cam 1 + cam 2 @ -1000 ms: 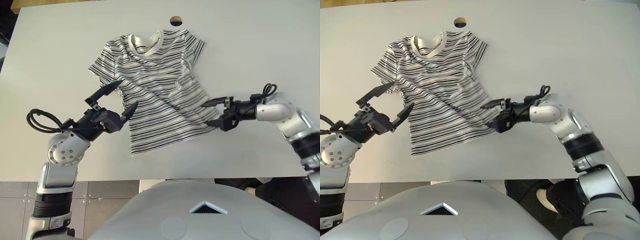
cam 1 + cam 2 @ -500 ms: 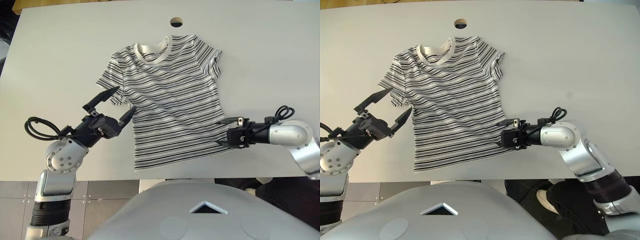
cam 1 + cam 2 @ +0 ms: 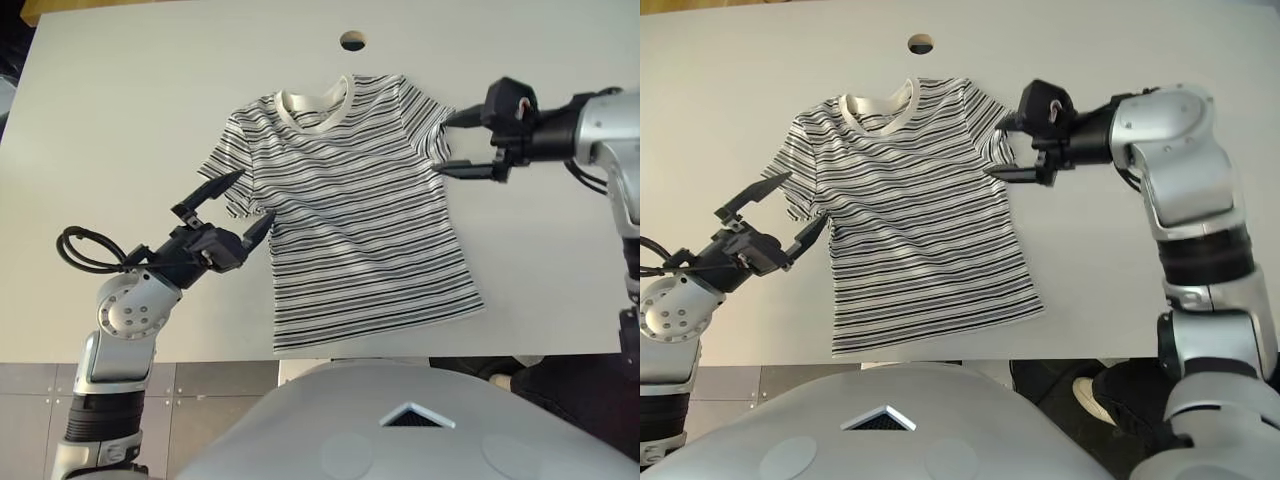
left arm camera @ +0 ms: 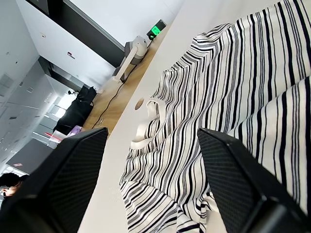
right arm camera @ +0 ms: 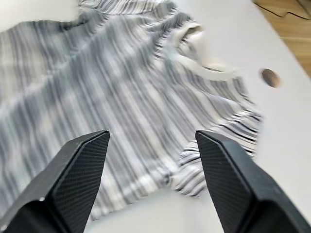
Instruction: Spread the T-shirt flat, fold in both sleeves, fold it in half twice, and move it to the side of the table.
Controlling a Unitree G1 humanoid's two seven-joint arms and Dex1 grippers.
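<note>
Seemingly empty: right pincer (image 3: 441, 146) wide open

We have let go of the lower corner (image 3: 468, 300) of the shirt (image 3: 350, 220) and swung our right gripper (image 3: 456, 142) up the table (image 3: 120, 120) to the sleeve (image 3: 425, 118) on that side, where its fingers now stand apart. The shirt, bunched and skewed a second ago, was drawn out toward our right and now lies spread, its hem nearly straight.
</note>
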